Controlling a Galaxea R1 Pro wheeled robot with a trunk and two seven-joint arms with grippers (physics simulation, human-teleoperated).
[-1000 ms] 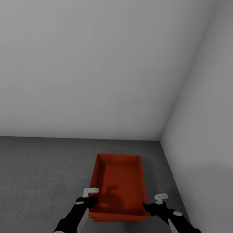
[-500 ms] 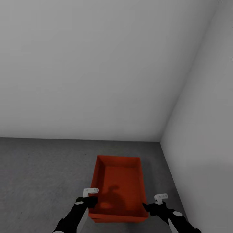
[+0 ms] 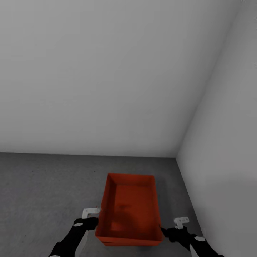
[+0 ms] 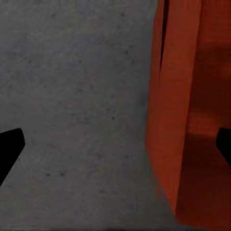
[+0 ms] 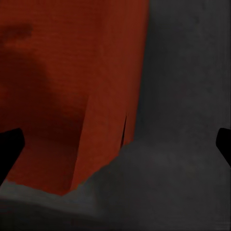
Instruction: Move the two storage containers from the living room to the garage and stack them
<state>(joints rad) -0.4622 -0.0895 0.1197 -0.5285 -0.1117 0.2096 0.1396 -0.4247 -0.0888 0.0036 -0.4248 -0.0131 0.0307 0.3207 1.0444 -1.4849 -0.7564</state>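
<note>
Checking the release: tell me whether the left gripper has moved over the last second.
Yes. The left gripper has shifted outward, away from the storage container, towards the view's left, and slightly nearer the robot, while the wall corner barely moved in the head view.

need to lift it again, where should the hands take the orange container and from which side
Take the orange container by its two long side walls near the near end, left hand from its left, right hand from its right. It is lidless with thin upright walls, and both hands sit open beside those walls.
</note>
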